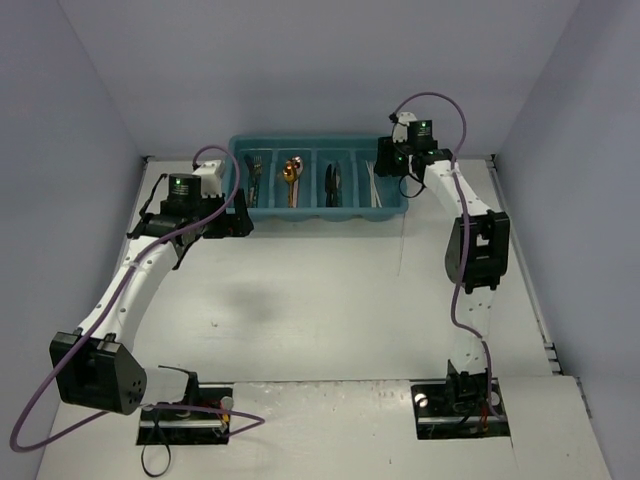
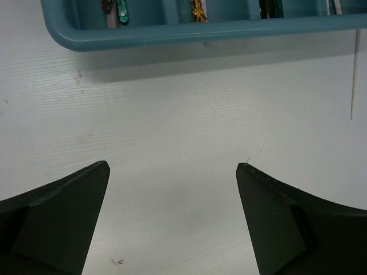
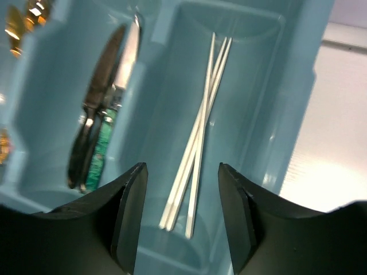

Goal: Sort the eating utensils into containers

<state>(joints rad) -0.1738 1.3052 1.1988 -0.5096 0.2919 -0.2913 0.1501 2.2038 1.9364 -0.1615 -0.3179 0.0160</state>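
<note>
The white table (image 1: 320, 320) carries the teal tray (image 1: 320, 213) at its far side. The left gripper (image 2: 172, 166) hangs over bare table just before the tray, fingers wide apart and empty. The right gripper (image 3: 182, 166) gapes above the rightmost compartment, holding nothing. Forks (image 1: 254, 170), gold spoons (image 1: 291, 172), dark knives (image 3: 96, 120) and pale sticks (image 3: 199, 132) each have their own compartment, left to right. One thin stick (image 2: 354, 74) lies on the table near the tray's right end.

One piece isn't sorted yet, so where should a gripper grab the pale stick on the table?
Near its middle, from straight above, jaws straddling the thin shaft. The stick lies flat on the table, running away from the tray front wall, with bare surface both sides.
</note>
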